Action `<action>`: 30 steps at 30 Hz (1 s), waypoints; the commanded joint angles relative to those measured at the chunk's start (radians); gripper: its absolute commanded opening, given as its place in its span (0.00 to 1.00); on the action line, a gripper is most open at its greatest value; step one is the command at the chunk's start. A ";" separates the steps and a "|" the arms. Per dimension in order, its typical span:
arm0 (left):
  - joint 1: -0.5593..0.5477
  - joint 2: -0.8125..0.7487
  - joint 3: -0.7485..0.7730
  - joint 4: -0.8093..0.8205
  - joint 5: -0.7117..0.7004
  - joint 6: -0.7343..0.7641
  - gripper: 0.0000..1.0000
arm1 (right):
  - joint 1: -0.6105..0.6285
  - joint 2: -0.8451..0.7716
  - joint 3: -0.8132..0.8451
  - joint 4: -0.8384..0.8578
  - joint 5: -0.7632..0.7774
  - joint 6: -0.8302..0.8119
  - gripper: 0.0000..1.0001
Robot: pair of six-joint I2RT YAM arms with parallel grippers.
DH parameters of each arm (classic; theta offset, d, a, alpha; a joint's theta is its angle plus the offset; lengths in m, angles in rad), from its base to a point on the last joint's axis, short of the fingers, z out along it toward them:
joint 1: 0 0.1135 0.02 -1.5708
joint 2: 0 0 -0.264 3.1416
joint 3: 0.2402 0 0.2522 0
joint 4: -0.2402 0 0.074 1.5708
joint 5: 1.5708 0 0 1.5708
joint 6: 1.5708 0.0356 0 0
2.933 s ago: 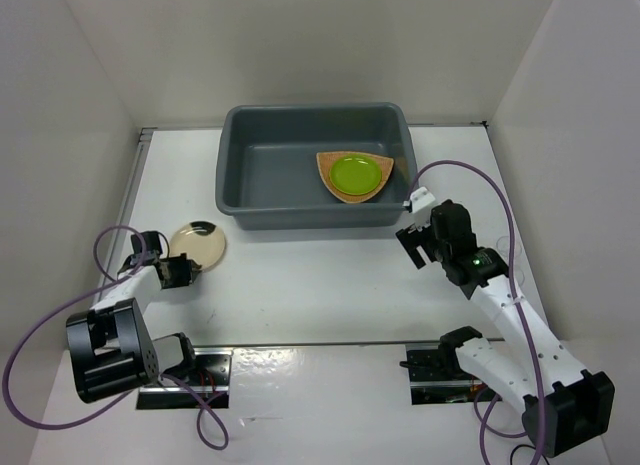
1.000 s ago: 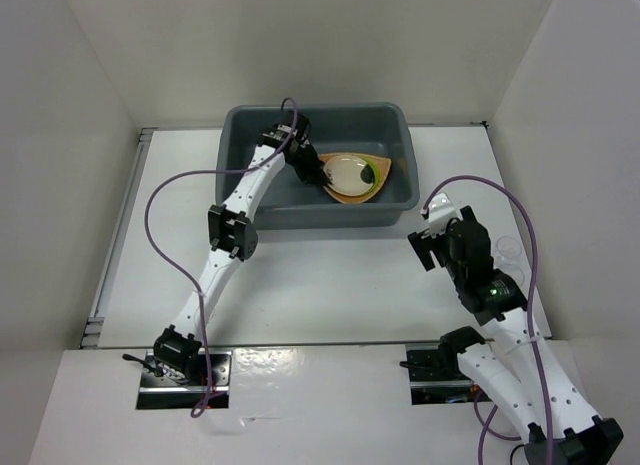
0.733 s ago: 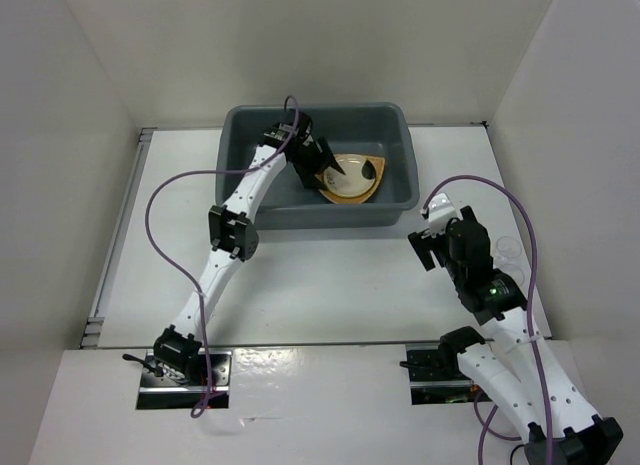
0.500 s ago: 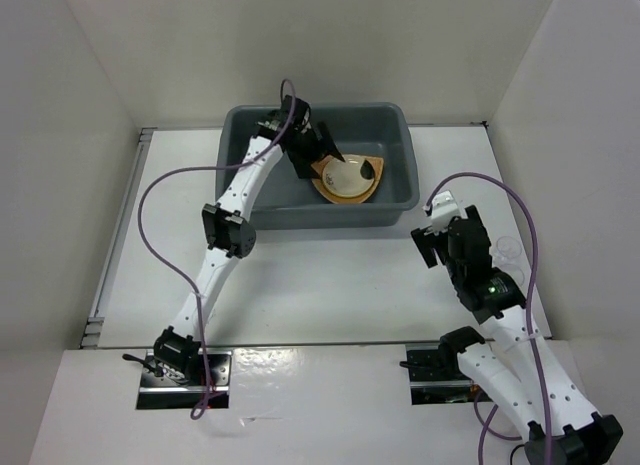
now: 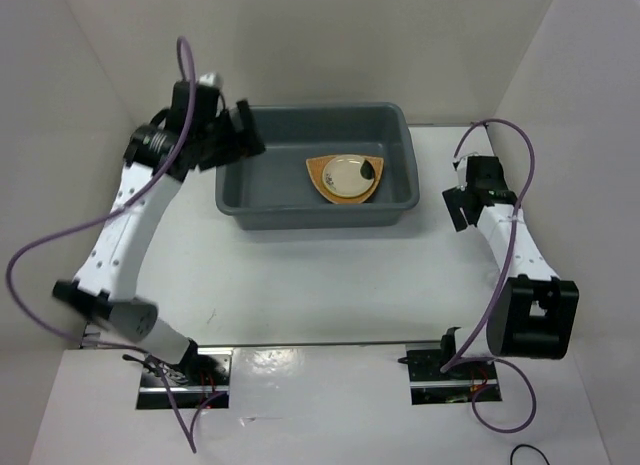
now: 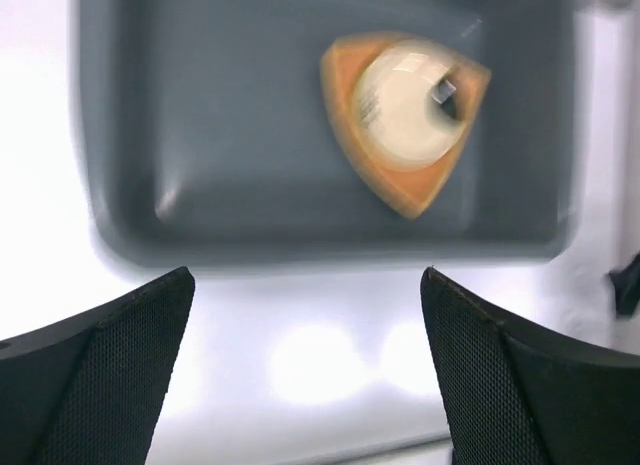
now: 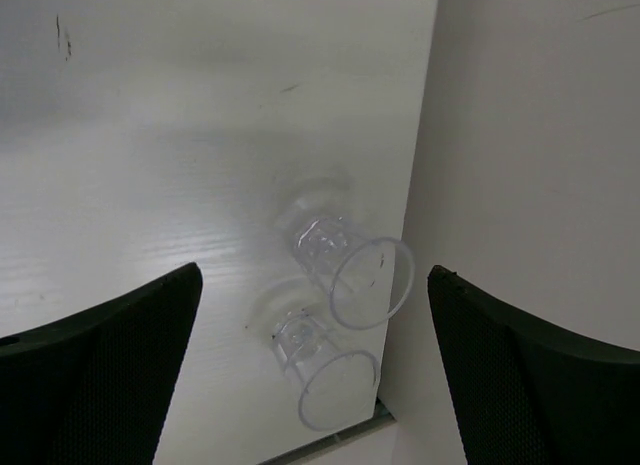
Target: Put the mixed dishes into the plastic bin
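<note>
The plastic bin stands at the back middle of the table. Inside, on its right half, lies the orange-brown woven plate with the cream saucer resting on it. My left gripper hovers open and empty high over the bin's left rim. Its wrist view looks down on the bin, the plate and the saucer. My right gripper is open by the right wall. In its wrist view it hangs over two clear cups standing side by side.
White walls enclose the table on three sides. The right wall rises directly beside the cups. Purple cables loop off both arms. A dark gap marks the table's edge just past the nearer cup.
My left gripper opened and left the saucer on the woven plate, then rose and drew back over the bin's left rim. My right arm swung right and back toward the wall, over the cups.
</note>
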 commanded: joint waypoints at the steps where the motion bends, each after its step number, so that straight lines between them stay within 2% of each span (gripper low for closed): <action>1: 0.139 -0.308 -0.501 0.250 0.074 0.020 1.00 | 0.000 0.011 -0.001 -0.050 0.012 0.008 0.98; 4: 0.245 -0.390 -0.642 0.193 0.145 0.048 1.00 | 0.009 0.039 -0.052 -0.015 0.060 0.019 0.98; 7: 0.281 -0.438 -0.743 0.157 0.205 0.089 1.00 | -0.040 0.070 -0.077 0.001 0.071 0.019 0.98; 19: 0.371 -0.376 -0.739 0.137 0.268 0.099 1.00 | -0.109 0.136 -0.150 0.071 0.040 -0.018 0.97; 23: 0.394 -0.376 -0.777 0.155 0.291 0.077 1.00 | -0.152 0.224 -0.132 0.082 -0.021 -0.045 0.95; 26: 0.404 -0.376 -0.787 0.146 0.279 0.054 1.00 | -0.199 0.278 -0.095 0.059 -0.072 -0.054 0.81; 28: 0.404 -0.376 -0.787 0.146 0.260 0.054 1.00 | -0.209 0.301 -0.086 0.059 -0.116 -0.064 0.52; 29: 0.414 -0.376 -0.787 0.136 0.260 0.054 1.00 | -0.209 0.301 -0.077 0.048 -0.145 -0.064 0.26; 30: 0.414 -0.376 -0.787 0.136 0.251 0.054 1.00 | -0.209 0.283 -0.068 0.033 -0.164 -0.064 0.16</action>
